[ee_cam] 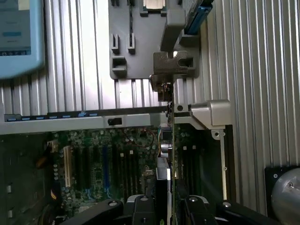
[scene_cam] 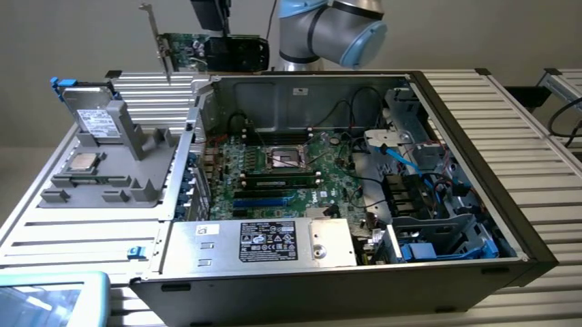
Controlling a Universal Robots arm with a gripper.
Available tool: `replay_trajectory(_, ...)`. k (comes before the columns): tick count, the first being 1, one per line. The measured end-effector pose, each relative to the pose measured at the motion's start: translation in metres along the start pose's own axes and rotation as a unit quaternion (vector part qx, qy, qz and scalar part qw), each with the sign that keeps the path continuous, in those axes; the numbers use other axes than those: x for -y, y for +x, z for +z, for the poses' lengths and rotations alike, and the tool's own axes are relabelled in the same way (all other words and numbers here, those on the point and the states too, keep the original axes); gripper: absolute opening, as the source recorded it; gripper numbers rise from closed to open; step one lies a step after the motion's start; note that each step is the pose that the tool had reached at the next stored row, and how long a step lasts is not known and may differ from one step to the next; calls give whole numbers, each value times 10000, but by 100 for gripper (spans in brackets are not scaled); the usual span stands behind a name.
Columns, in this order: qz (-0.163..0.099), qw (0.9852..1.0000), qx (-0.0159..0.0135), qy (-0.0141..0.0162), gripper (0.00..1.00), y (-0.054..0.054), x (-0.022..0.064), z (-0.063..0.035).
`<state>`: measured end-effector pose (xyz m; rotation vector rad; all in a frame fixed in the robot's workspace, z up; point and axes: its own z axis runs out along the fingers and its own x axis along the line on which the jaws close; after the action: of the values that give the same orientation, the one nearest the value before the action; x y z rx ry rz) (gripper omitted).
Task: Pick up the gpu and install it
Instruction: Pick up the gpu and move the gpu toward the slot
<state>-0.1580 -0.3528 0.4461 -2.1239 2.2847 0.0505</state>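
As our arm (scene_cam: pixel 337 27) hangs bent behind the open case (scene_cam: pixel 300 92), we see its fingers (ee_cam: pixel 194 208) clenched on the gpu (scene_cam: pixel 187 49), held aloft over the case's rim and the worktop (scene_cam: pixel 91 225)

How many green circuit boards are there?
2: the gpu held in the gripper above the open case's edge, and the motherboard inside it. Others may be hidden.

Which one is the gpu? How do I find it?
Start at the big open computer case on the ribbed metal table. Above its far edge, the end effector holds the gpu in the air. It's a green card with a long silver bracket at one end, unlike the little square chip lying on the grey tray.
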Motion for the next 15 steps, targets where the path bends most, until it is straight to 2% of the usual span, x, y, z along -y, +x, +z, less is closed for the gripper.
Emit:
replay_trajectory(4, -78, 10000, 0, -3, 27, 1, 107, -1)
replay_trajectory(9, -78, 10000, -1, -7, 27, 41, 340, -4)
replay_trajectory(12, -78, 10000, -1, -8, 27, 87, 446, -7)
replay_trajectory(15, -78, 10000, -1, -8, 27, 158, 511, -3)
